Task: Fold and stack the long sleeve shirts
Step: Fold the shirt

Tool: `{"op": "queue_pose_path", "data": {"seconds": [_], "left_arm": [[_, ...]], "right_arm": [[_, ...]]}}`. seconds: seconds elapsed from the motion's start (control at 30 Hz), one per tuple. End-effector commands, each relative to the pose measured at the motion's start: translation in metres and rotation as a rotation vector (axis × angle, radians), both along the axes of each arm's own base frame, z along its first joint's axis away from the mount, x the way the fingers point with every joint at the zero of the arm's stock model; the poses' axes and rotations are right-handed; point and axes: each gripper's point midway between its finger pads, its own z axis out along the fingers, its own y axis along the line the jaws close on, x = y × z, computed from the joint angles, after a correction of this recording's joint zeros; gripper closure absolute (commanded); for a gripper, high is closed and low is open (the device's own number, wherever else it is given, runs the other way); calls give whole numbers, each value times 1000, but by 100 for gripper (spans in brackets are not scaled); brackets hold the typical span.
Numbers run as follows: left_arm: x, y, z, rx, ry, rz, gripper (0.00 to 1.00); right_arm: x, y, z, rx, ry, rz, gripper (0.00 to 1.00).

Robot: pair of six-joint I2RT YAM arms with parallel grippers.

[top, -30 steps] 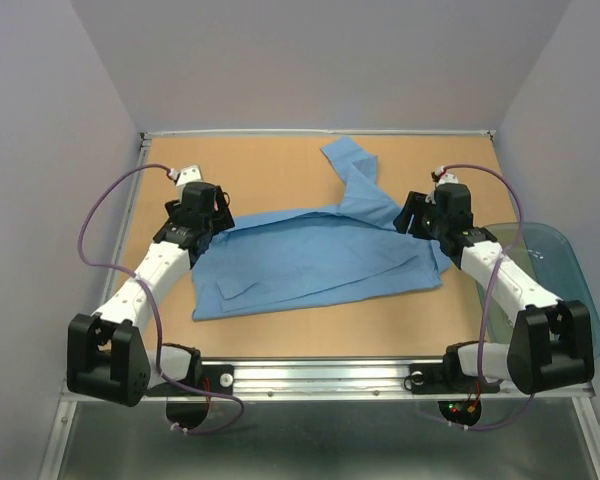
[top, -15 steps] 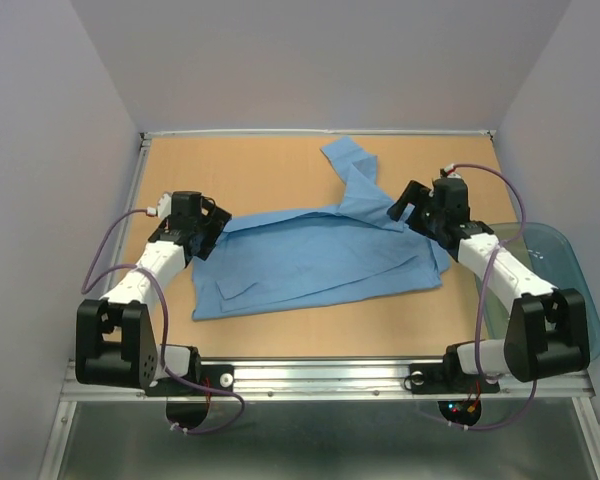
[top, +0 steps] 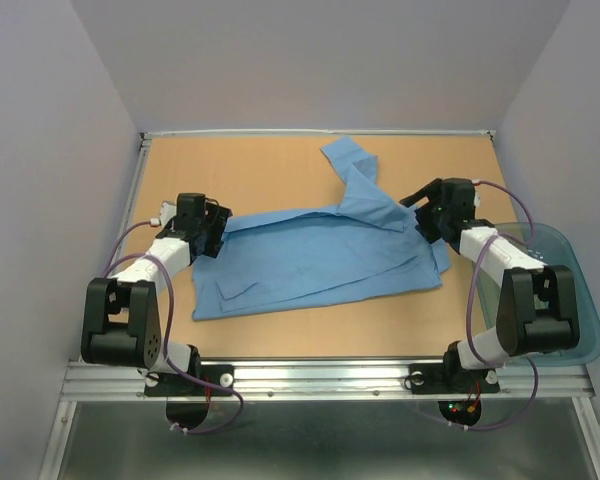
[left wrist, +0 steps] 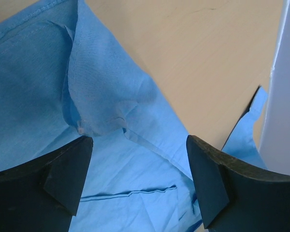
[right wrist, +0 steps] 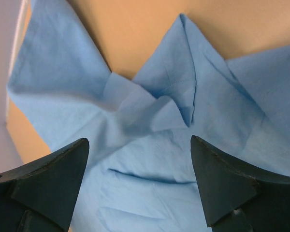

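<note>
Item: one light blue shirt point(top: 320, 255), lying loosely flattened mid-tabletop point(top: 280, 165), its long axis running left to right between the two arms, with one sleeve point(top: 355, 175) thrown out toward the far edge. Left fingers point(top: 210, 235): spread wide, nothing held; we find them at the shirt's left end, the cloth directly below and ahead, a folded-over flap lying just past the tips. Right fingers point(top: 423, 212): likewise wide apart and empty, poised over the right end where the sleeve leaves the body; a small puckered peak of cloth sits ahead, between the tips. Each arm is nearest its own end, so we judge a two-ended pinch along the long axis to be the natural next move. Room: bare tabletop beyond the shirt on the far side and a narrower strip on the near side. The side walls stand close, and a teal tub point(top: 570, 265) lies off the right edge beside the right arm.
</note>
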Motion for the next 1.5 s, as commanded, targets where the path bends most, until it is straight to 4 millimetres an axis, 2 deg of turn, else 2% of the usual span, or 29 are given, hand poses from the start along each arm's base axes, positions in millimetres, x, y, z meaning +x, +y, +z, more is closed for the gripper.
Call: {"op": "queue_pose_path", "data": {"seconds": [0.0, 0.17, 0.33, 0.47, 0.53, 0.63, 0.67, 0.8, 1.03, 1.2, 1.3, 1.33, 1.4, 1.47], "left_arm": [[8, 5, 1, 0, -41, 44, 12], [9, 4, -4, -3, -28, 50, 14], [10, 8, -10, 11, -14, 68, 23], [5, 11, -15, 28, 1, 65, 35], [2, 13, -17, 47, 5, 63, 51], [-2, 17, -17, 77, 9, 53, 62], [-3, 18, -16, 91, 6, 46, 69], [-7, 23, -15, 154, 6, 10, 80], [-9, 32, -6, 253, -17, -33, 83], [-7, 33, -4, 283, -21, -61, 83], [-6, 33, -4, 297, -21, -73, 83], [-6, 35, -4, 311, -18, -79, 83], [-5, 36, -6, 326, -13, -88, 83], [-5, 39, -7, 355, -7, -97, 83]], "right_arm": [[23, -3, 25, 165, -110, -96, 11], [24, -2, 21, 163, -107, -93, 11], [23, 0, 14, 187, -95, -96, 12], [21, -1, 7, 221, -79, -133, 13], [22, 0, 4, 250, -70, -152, 14], [24, 0, 3, 281, -64, -178, 15], [24, 0, 0, 289, -54, -185, 15], [26, 2, -8, 309, -31, -199, 17], [33, 4, -23, 344, -8, -216, 32], [40, 4, -26, 344, -12, -212, 42], [42, 4, -27, 334, -13, -207, 60], [41, 4, -23, 332, -23, -203, 75], [41, 3, -14, 313, -48, -190, 91], [41, 2, 1, 290, -88, -168, 97]]}}
